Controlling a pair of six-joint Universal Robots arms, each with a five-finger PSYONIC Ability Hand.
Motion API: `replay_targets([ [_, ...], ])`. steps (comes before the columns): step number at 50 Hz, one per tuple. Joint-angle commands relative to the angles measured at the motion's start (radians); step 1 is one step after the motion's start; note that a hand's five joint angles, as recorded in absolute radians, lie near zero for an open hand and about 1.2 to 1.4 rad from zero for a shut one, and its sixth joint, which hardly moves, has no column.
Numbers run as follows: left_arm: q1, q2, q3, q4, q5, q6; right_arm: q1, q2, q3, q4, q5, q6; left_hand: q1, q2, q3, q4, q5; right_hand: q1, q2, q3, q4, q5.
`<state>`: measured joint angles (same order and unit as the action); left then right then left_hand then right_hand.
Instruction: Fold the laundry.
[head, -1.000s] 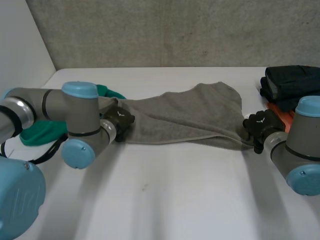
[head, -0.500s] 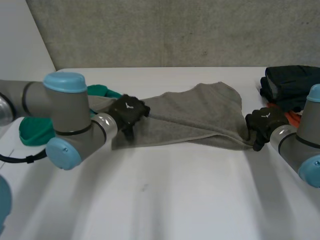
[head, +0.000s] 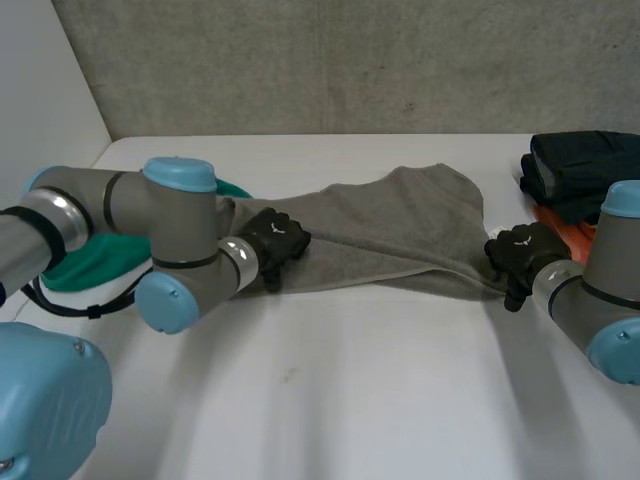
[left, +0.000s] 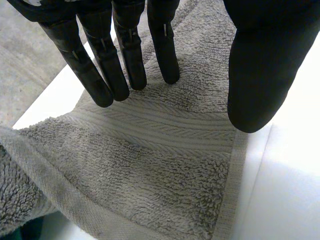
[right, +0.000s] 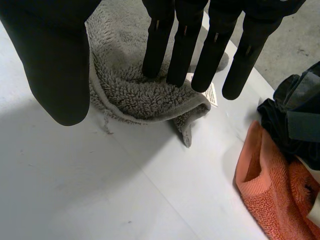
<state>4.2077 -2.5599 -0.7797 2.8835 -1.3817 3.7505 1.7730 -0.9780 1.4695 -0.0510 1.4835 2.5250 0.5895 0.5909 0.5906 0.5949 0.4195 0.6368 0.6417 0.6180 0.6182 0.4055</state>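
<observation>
Head view: towel (head: 390, 230) on the table (head: 350, 400), long axis left-right, left hand (head: 275, 240) at its left end, right hand (head: 520, 255) at its right. Left wrist view: fingers (left: 127, 60) straight, holding nothing. Right wrist view: likewise (fingertips (right: 152, 67) at the bunched corner).

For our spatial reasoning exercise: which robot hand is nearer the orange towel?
Right. The right hand is beside the orange towel; the left hand is across the grey towel from it.

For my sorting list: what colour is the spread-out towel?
The towel is grey, with a ribbed band near one edge; clearest in the left wrist view.
</observation>
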Motion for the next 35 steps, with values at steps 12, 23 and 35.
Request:
replay_targets([
  [12, -0.08, -0.103, 0.126, -0.023, -0.097, 0.184, -0.001, -0.002, 0.003, -0.001, 0.001, -0.002, 0.791, 0.79, 0.79, 0.786, 0.787, 0.022, 0.017, 0.041, 0.041, 0.079],
  [23, -0.058, 0.128, -0.033, 0.009, -0.1, 0.083, -0.006, -0.036, 0.003, 0.013, -0.003, 0.006, 0.807, 0.805, 0.806, 0.801, 0.802, 0.025, 0.02, 0.044, 0.044, 0.082],
  [35, 0.024, 0.372, -0.268, 0.122, -0.027, -0.011, 0.008, -0.048, -0.031, 0.157, -0.061, 0.093, 0.807, 0.805, 0.806, 0.801, 0.802, -0.083, -0.088, -0.065, -0.065, -0.027],
])
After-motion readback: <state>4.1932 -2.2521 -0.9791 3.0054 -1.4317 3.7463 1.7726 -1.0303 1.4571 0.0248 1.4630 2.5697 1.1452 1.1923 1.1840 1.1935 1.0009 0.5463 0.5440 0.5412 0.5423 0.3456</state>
